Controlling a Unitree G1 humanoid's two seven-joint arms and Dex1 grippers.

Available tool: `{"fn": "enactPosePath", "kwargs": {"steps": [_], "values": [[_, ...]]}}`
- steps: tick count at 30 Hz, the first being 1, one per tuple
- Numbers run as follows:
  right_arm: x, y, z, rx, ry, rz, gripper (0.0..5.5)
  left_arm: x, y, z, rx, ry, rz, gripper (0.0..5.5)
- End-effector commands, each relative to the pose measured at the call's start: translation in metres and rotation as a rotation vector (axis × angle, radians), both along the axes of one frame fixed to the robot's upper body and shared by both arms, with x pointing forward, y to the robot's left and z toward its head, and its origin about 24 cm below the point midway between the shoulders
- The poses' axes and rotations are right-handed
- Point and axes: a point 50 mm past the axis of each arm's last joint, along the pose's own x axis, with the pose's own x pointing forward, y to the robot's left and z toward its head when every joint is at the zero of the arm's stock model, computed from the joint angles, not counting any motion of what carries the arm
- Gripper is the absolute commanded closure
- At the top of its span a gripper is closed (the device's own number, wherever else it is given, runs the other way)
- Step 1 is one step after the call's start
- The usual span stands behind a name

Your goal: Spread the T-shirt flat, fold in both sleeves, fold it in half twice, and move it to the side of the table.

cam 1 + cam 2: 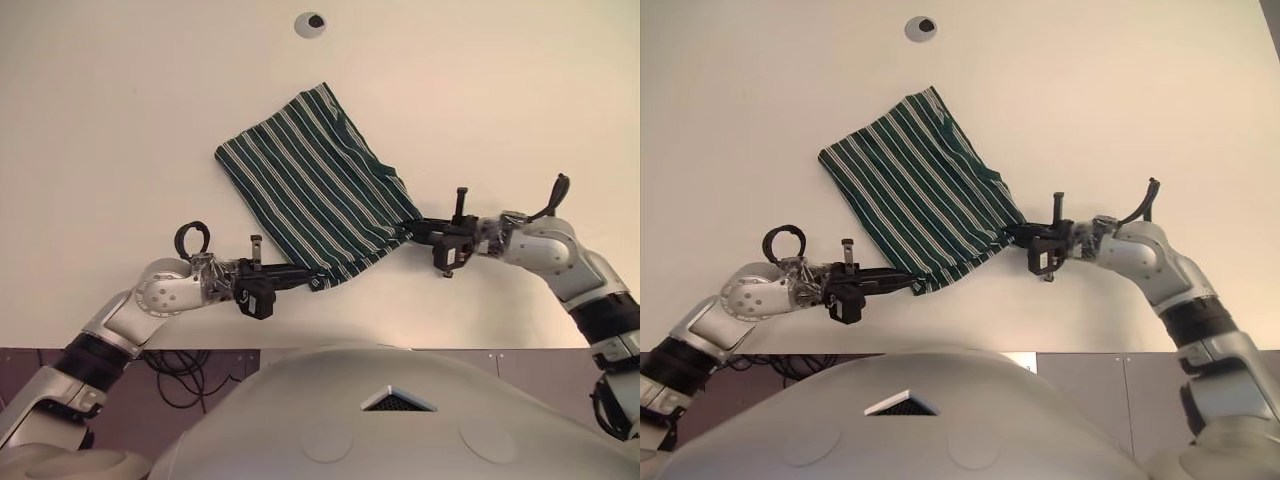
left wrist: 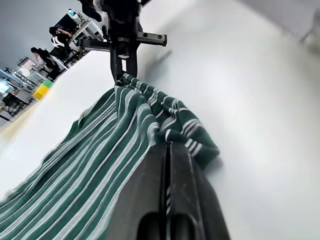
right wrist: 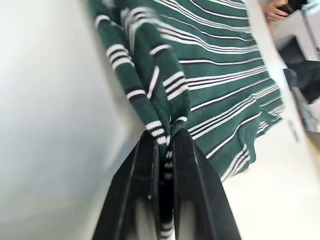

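The T-shirt point(image 1: 312, 185), dark green with white stripes, lies folded into a slanted rectangle on the white table point(image 1: 120, 120). My left gripper point(image 1: 316, 279) is shut on its near corner; in the left wrist view its fingers point(image 2: 167, 165) pinch the bunched cloth point(image 2: 145, 125). My right gripper point(image 1: 412, 229) is shut on the shirt's right corner, and in the right wrist view the striped hem point(image 3: 165, 112) sits squeezed between the fingers point(image 3: 187, 150). The near edge of the shirt runs between the two grippers, slightly lifted and gathered.
A small round grommet hole point(image 1: 311, 24) sits in the table beyond the shirt. The table's near edge point(image 1: 200, 348) runs just behind both wrists. Bare tabletop extends to the left, right and far side of the shirt.
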Motion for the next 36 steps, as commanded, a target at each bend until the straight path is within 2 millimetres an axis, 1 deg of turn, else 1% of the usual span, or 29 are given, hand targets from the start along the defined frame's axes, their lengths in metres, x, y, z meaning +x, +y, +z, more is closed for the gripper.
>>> {"fn": "enactPosePath", "kwargs": {"steps": [1, 5, 7, 10, 12, 15, 18, 21, 26, 29, 32, 36], "values": [[-0.018, -0.006, 0.023, 0.055, 0.166, 0.004, 5.43, -0.001, 0.005, 0.021, -0.046, 0.122, -0.011, 5.5], [-0.042, -0.008, 0.046, 0.065, 0.352, 0.042, 5.43, -0.012, 0.012, 0.021, -0.022, 0.323, -0.042, 5.5], [-0.05, -0.007, 0.053, 0.064, 0.411, 0.051, 5.43, -0.017, 0.011, 0.021, -0.033, 0.383, -0.055, 5.5], [-0.057, -0.005, 0.062, 0.088, 0.45, 0.056, 5.43, -0.02, 0.01, 0.023, -0.061, 0.435, -0.062, 5.5], [-0.06, -0.005, 0.066, 0.099, 0.466, 0.058, 5.43, -0.023, 0.011, 0.028, -0.082, 0.483, -0.07, 5.5], [-0.059, -0.005, 0.074, 0.114, 0.451, 0.053, 5.43, -0.022, 0.012, 0.038, -0.151, 0.525, -0.059, 5.5], [-0.052, -0.003, 0.076, 0.115, 0.416, 0.032, 5.43, -0.013, 0.016, 0.045, -0.238, 0.531, -0.01, 5.5], [-0.039, -0.001, 0.078, 0.123, 0.368, -0.009, 5.43, -0.004, 0.021, 0.044, -0.286, 0.537, 0.045, 5.5], [-0.004, 0.005, 0.076, 0.13, 0.242, -0.096, 5.43, 0.014, 0.038, 0.035, -0.329, 0.545, 0.154, 5.5], [0.016, 0.013, 0.077, 0.142, 0.172, -0.135, 5.43, 0.025, 0.045, 0.025, -0.329, 0.551, 0.208, 5.5], [0.031, 0.023, 0.075, 0.131, 0.111, -0.144, 5.43, 0.034, 0.053, 0.015, -0.344, 0.545, 0.279, 5.5], [0.045, 0.034, 0.07, 0.093, 0.01, -0.141, 5.43, 0.047, 0.063, 0.009, -0.366, 0.509, 0.367, 5.5]]}}
